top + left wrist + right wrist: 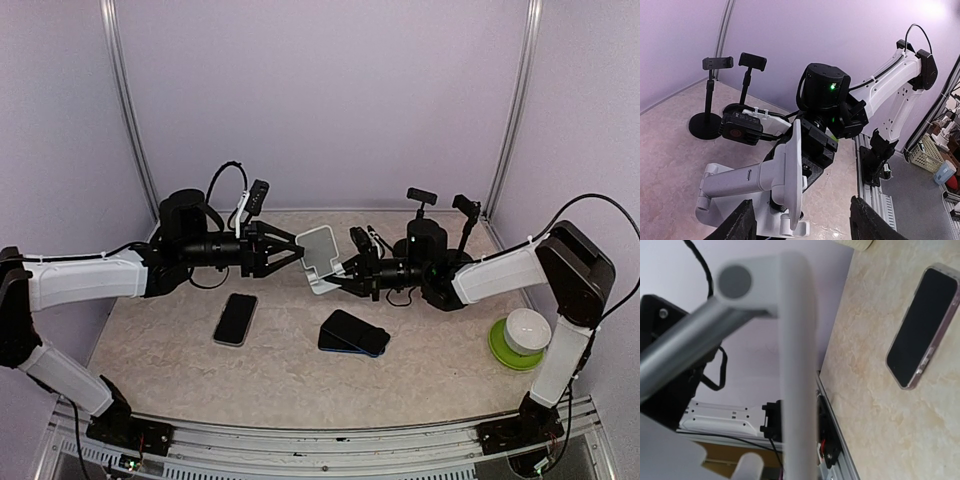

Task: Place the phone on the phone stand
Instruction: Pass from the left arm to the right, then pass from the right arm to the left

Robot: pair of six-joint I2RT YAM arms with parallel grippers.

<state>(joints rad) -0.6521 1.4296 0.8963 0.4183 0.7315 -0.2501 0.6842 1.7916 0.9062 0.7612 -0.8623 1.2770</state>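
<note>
The white phone stand (318, 258) hangs above the table between my two arms, tilted on its side. My right gripper (341, 277) is shut on its base end. In the left wrist view the right arm's black jaws sit just behind the stand's plate (792, 170). My left gripper (293, 252) is open, with its dark fingers (738, 222) on either side of the plate and not touching it. A phone (235, 318) in a clear case lies flat on the table, also in the right wrist view as the phone (922, 325). In that view the blurred stand (797, 365) hides my right fingers.
A second, dark blue phone (353, 332) lies on the table right of centre. Two black tripod holders (422, 205) stand at the back right. A white bowl (526, 330) on a green plate sits near the right wall.
</note>
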